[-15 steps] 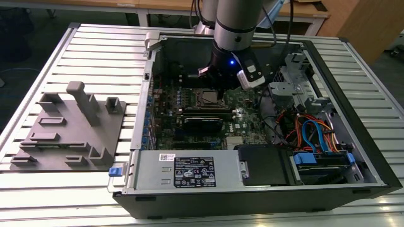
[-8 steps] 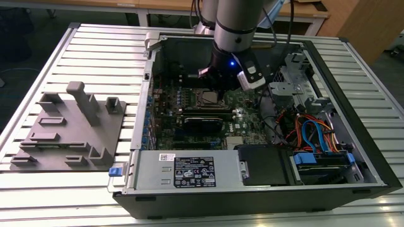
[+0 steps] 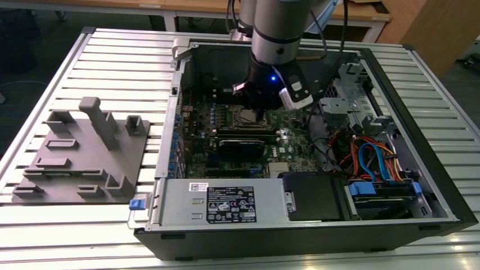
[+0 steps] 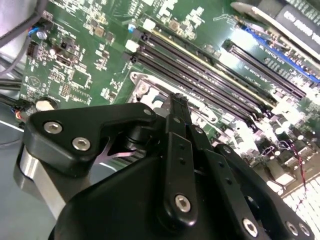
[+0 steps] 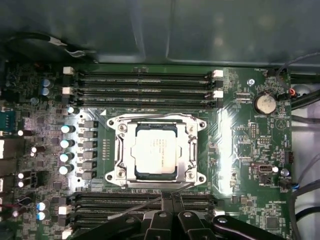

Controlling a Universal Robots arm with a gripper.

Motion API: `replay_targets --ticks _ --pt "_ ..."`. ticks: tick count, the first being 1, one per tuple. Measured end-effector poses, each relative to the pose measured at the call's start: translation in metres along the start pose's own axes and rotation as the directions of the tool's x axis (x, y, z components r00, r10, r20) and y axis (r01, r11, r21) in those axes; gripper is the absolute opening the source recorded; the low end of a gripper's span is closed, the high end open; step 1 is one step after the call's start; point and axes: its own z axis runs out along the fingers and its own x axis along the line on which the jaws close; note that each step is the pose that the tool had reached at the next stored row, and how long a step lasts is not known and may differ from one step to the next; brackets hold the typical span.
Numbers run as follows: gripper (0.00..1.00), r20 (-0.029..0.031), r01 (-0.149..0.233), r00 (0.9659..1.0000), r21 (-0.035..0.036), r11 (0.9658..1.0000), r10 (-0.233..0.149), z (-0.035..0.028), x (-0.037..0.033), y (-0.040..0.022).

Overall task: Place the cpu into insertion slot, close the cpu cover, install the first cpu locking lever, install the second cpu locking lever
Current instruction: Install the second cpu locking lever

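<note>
Over the open computer case (image 3: 420, 185) on the slatted tabletop (image 3: 112, 50), the arm (image 3: 277, 28) reaches down at about 12 o'clock of the green motherboard (image 3: 225, 124), its hand (image 3: 255, 109) low above the socket area. First wrist view: cpu (image 5: 156, 152) sits flat in the insertion slot (image 5: 197, 150), dull silver top showing through the cut-out of the cpu cover (image 5: 131, 150), which lies down around it, silvery frame flat on the socket. A thin wire lever (image 5: 150, 117) runs along the 12 o'clock edge of the socket, another (image 5: 165, 186) slants away from the 6 o'clock edge out over the lower memory slots, not latched; cannot tell if the first is latched. Long black memory slots (image 5: 145, 87) sit at 12 o'clock of the socket, more at 6 o'clock, a coin battery (image 5: 265, 104) off at 2 o'clock. Hand fingers (image 5: 172, 200) come in from the 6 o'clock edge, pressed together, tips just beside the lower lever, holding nothing. Second wrist view: fingers (image 4: 178, 115) look closed tip to tip right over the socket corner (image 4: 142, 87), contact with the lever cannot be told. Exterior view: grey fixture block (image 3: 82, 152) lies on the tabletop at 9 o'clock of the case, close beside it
</note>
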Motion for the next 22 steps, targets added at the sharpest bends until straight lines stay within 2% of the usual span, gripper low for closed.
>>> replay_targets --ticks 1,3,5,7,9,15,18,22 --pt "0.10 -0.0027 0.000 1.0000 -0.0044 1.0000 0.000 0.0000 0.0003 -0.0004" --pt "0.10 -0.0149 -0.001 0.9999 -0.0093 1.0000 0.001 0.0000 0.0004 -0.0014" --pt "0.10 -0.0283 -0.002 0.9996 -0.0096 1.0000 0.002 -0.0001 0.0004 -0.0029" --pt "0.10 -0.0342 -0.003 0.9994 -0.0099 0.9999 0.003 0.0011 0.0008 -0.0039" --pt "0.10 -0.0358 -0.003 0.9994 -0.0096 0.9999 0.003 0.0028 0.0037 -0.0044" --pt "0.10 -0.0375 -0.003 0.9993 -0.0109 0.9999 0.002 0.0078 0.0180 -0.0064" --pt "0.10 -0.0378 -0.003 0.9993 -0.0179 0.9998 0.002 0.0090 0.0207 -0.0101" --pt "0.10 -0.0381 -0.003 0.9993 -0.0333 0.9994 0.002 0.0101 0.0217 -0.0138"
